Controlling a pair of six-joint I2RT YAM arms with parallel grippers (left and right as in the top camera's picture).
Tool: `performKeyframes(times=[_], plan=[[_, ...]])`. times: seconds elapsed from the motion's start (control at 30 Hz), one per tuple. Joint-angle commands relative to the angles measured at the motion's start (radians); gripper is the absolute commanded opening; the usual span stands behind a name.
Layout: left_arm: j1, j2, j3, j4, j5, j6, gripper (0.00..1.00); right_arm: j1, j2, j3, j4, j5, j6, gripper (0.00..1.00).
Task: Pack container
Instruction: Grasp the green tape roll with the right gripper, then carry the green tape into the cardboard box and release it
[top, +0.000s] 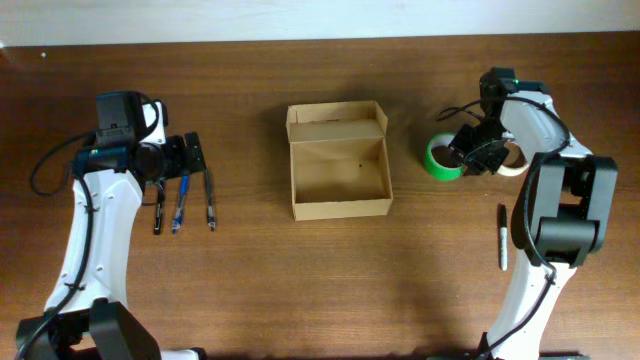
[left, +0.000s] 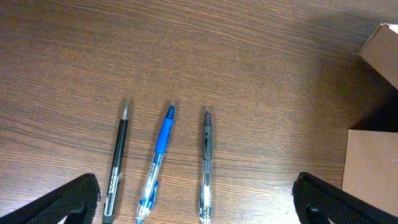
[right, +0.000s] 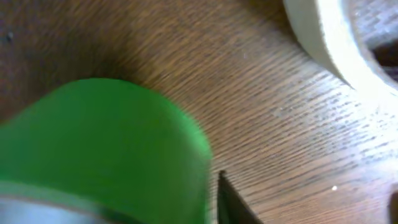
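Note:
The container (top: 339, 205) is an open tan cardboard box at the table's middle, its flap lid folded back; its edge shows in the left wrist view (left: 372, 171). My left gripper (top: 192, 156) (left: 249, 208) is open and empty above three pens: black (left: 116, 163), blue (left: 159, 155) and clear grey (left: 206, 158). My right gripper (top: 478, 155) (right: 311, 208) is nearly closed and low between a green tape roll (top: 438, 160) (right: 106, 149) and a white tape roll (top: 512, 166) (right: 329, 37). One finger is right beside the green roll.
The three pens lie side by side left of the box (top: 181, 205). A black marker (top: 502, 238) lies on the table near the right arm's base. The table's far edge runs along the top.

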Motion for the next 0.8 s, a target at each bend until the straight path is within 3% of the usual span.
performKeyframes(times=[0.0,0.37,0.53,0.77], plan=[[0.003,0.006,0.018,0.0,-0.014,0.016,0.99,0.006,-0.009,0.025,-0.008,-0.008,0.0,0.08],[0.003,0.006,0.018,0.0,-0.014,0.016,0.99,0.074,-0.376,0.236,-0.076,-0.003,-0.141,0.04],[0.003,0.006,0.018,0.0,-0.014,0.016,0.99,0.294,-0.527,0.298,-0.093,0.013,-0.309,0.04],[0.003,0.006,0.018,0.0,-0.014,0.016,0.99,0.56,-0.445,0.296,-0.158,0.199,-0.383,0.04]])
